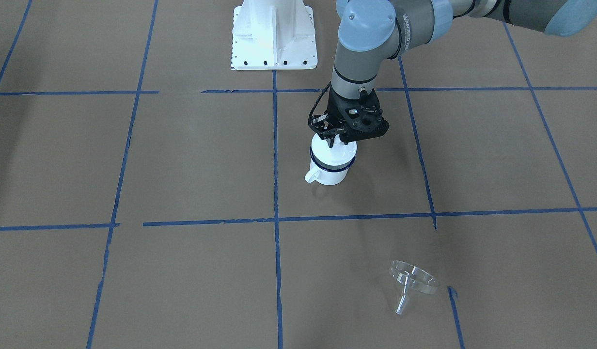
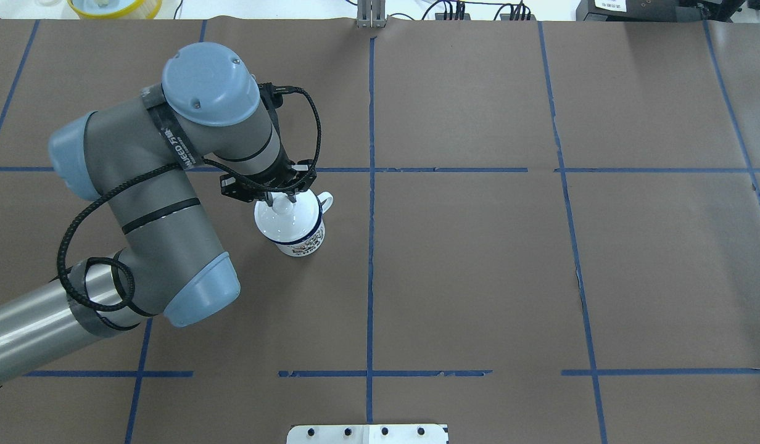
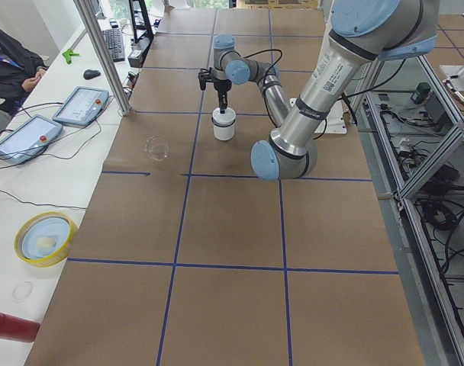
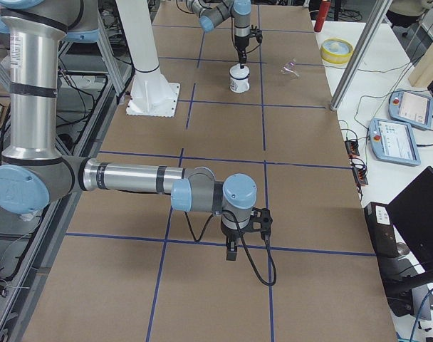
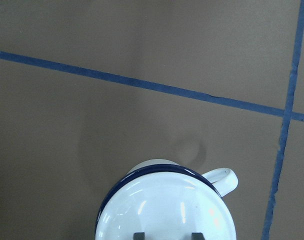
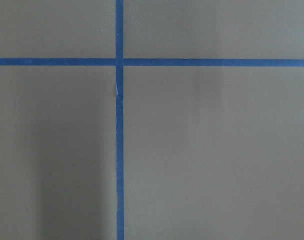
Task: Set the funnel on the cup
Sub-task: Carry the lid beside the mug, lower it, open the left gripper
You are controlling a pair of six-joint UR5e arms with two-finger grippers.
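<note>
The cup (image 1: 330, 175) is a white mug with a dark blue rim, upright near the table's middle, and a round white knobbed lid (image 1: 335, 152) is held just above it. It also shows in the overhead view (image 2: 301, 237). My left gripper (image 1: 335, 141) points straight down at the lid, its fingers closed around the knob (image 2: 282, 207). In the left wrist view the lid (image 5: 167, 207) hides most of the cup. The clear funnel (image 1: 410, 283) lies on its side far from the cup, towards the operators' edge. My right gripper (image 4: 231, 253) hangs over bare paper; it is open.
The white robot pedestal (image 1: 274, 34) stands behind the cup. Blue tape lines (image 1: 275, 160) cross the brown paper. A yellow bowl (image 3: 41, 238), a red bottle (image 3: 7, 326) and tablets (image 3: 81, 104) lie on the side bench, where a person (image 3: 11, 69) sits.
</note>
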